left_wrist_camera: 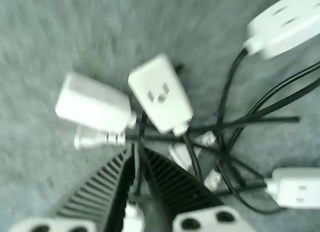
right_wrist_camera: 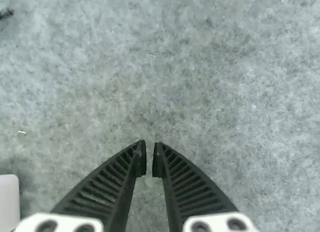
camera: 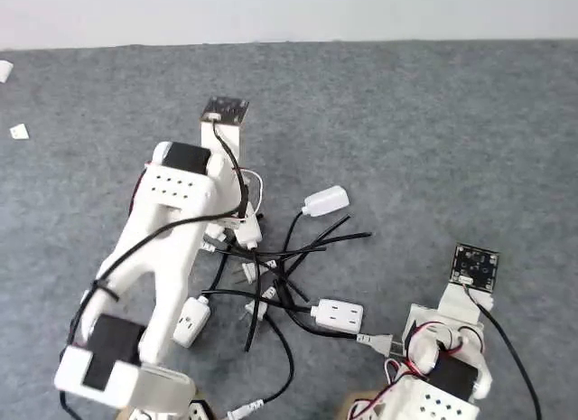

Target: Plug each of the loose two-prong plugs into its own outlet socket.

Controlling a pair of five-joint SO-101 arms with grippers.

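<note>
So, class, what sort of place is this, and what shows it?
Probably a robotics test bench: two white robot arms side by side, a grey felt-like mat as work surface, and tangled black cords with white outlet sockets.

White arms (camera: 163, 248), blk servos (camera: 113, 346), ribbed blk tool fingers (right_wrist_camera: 112, 189).

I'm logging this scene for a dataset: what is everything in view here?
outlet sockets: at least four, white, scattered around the tangle
cords: several, black, tangled mid-table
loose plugs: at least two, pale, one by the right arm, one near the left arm's base
scraps: two, white, far left corner
table: one, grey, carpet-like
left gripper: one, black, over the tangle
right gripper: one, black, slightly open, over bare table
arms: two, white
</note>
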